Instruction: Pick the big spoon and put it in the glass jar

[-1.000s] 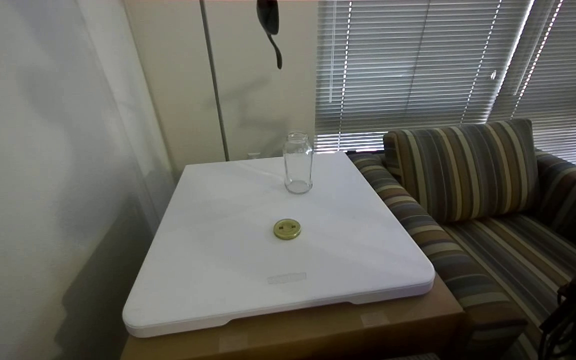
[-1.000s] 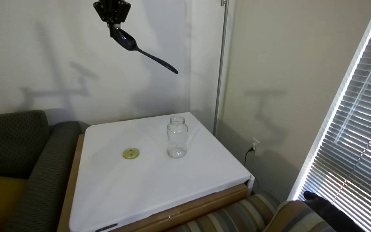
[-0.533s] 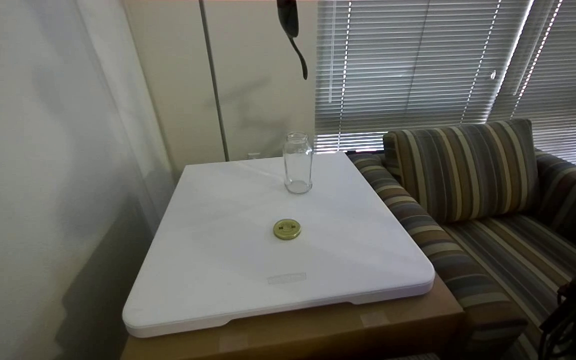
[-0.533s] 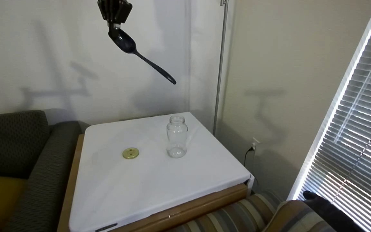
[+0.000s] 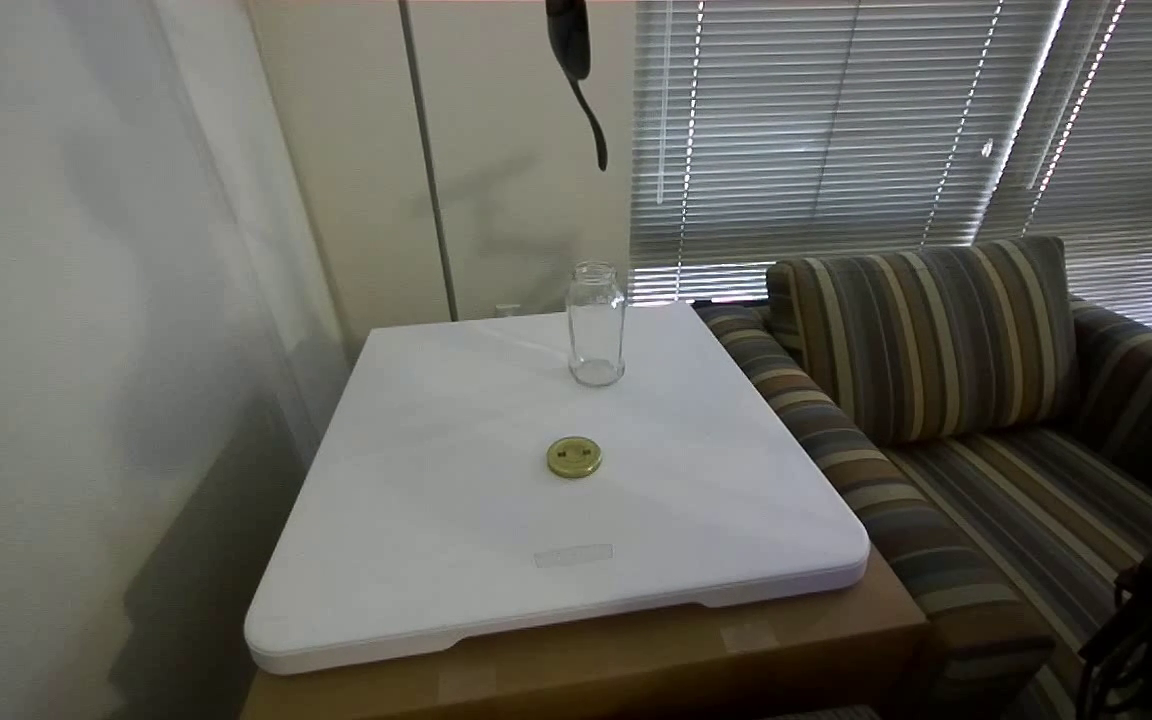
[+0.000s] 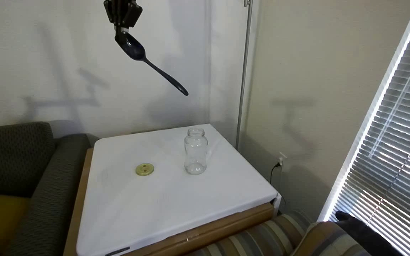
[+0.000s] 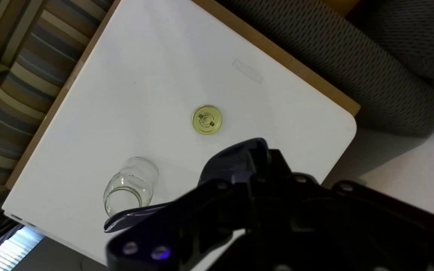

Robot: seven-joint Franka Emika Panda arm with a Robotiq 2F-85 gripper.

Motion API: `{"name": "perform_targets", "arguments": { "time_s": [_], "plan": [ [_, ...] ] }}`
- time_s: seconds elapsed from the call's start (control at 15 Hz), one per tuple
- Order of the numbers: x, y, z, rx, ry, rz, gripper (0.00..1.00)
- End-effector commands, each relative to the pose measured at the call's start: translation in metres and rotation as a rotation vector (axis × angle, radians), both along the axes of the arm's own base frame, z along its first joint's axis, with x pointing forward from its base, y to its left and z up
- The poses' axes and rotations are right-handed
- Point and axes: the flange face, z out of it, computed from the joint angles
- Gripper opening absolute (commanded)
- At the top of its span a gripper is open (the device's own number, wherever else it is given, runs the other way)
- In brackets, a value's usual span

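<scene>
The big spoon [image 6: 132, 46] is black and hangs in the air, high above the table. My gripper [image 6: 121, 32] is shut on the rim of its bowl. The thin handle slants down, its end lowest, above and slightly left of the jar in that exterior view. The spoon [image 5: 570, 42] also shows in an exterior view where my gripper is out of frame. The clear glass jar [image 5: 596, 335] stands upright, open and empty on the table; it also shows in an exterior view [image 6: 195, 153]. In the wrist view the fingertips [image 7: 260, 162] cover part of the spoon bowl [image 7: 222, 167], and the jar [image 7: 136, 180] is at lower left.
A flat yellowish round lid [image 5: 574, 457] lies on the white table [image 5: 416, 520] near the jar. A striped armchair [image 5: 921, 350] stands beside the table, and a dark couch [image 6: 61, 185] is at another side. A thin metal pole [image 6: 245, 74] stands behind the table corner.
The spoon has turned with my gripper, and its handle now slants more steeply downward. In an exterior view it has also shifted right. The jar and lid have not moved.
</scene>
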Motion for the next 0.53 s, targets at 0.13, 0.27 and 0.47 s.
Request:
{"name": "perform_targets", "arguments": {
  "time_s": [0.13, 0.27, 0.47],
  "plan": [
    [0.002, -0.050, -0.013, 0.130, 0.113, -0.041, 0.02],
    [0.003, -0.065, -0.020, 0.155, 0.138, -0.058, 0.02],
    [0.006, -0.081, -0.030, 0.206, 0.160, -0.051, 0.02]
  ]
}}
